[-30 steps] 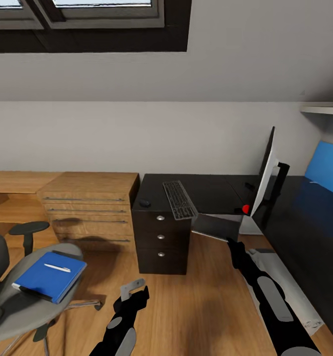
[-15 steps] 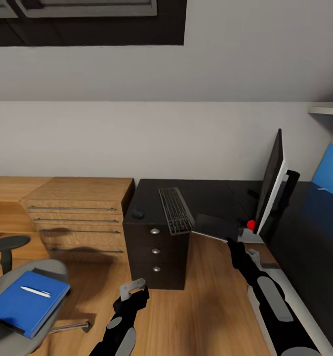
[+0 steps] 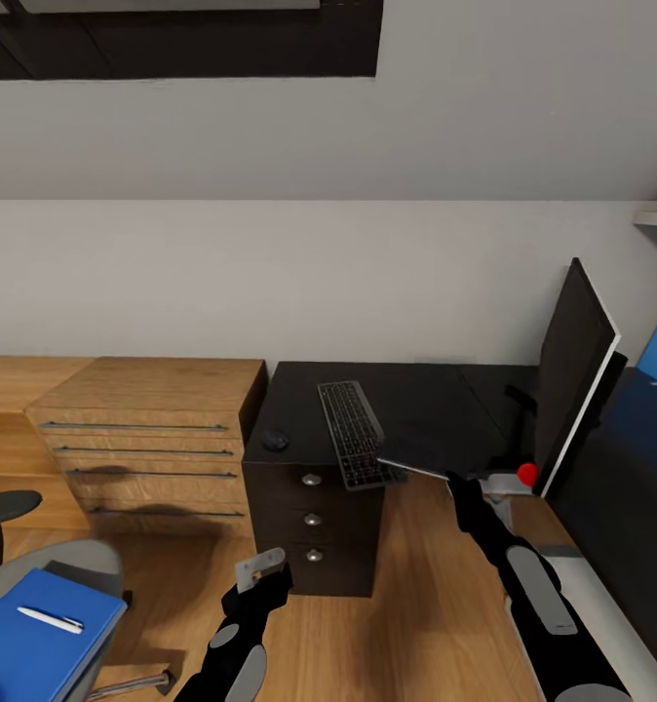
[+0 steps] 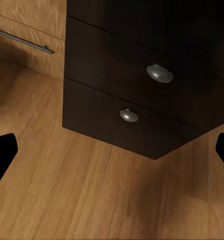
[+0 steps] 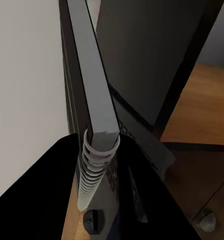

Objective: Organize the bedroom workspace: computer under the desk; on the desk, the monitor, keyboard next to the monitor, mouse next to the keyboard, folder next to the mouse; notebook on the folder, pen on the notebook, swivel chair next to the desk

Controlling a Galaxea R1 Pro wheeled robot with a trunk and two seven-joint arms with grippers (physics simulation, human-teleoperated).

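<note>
Right gripper (image 3: 456, 481) is pinching the notebook (image 3: 432, 444) by 1 edge; the right wrist view shows it edge-on with its white spiral coil; it hangs level over the desk's (image 3: 436, 385) front edge, between the keyboard (image 3: 353, 433) and the monitor (image 3: 570, 388). Left gripper (image 3: 264, 575) is spread wide and holds nothing, low in front of the drawers. Notebook looks thin and light, covers fairly stiff but likely to sag from a 1-edge grip; take it near the coil, where it is most rigid, and set it down flat. Folder (image 3: 21, 643) with the pen (image 3: 51, 619) on it lies on the swivel chair (image 3: 85, 564) seat; the picture's edge cuts both off. Mouse (image 3: 275, 441) sits at the desk's left front corner; keyboard overhangs the front edge. Exact contact of the fingers on the notebook is hard to see; the pale strip on the floor by the right arm is probably the computer, can't confirm.
</note>
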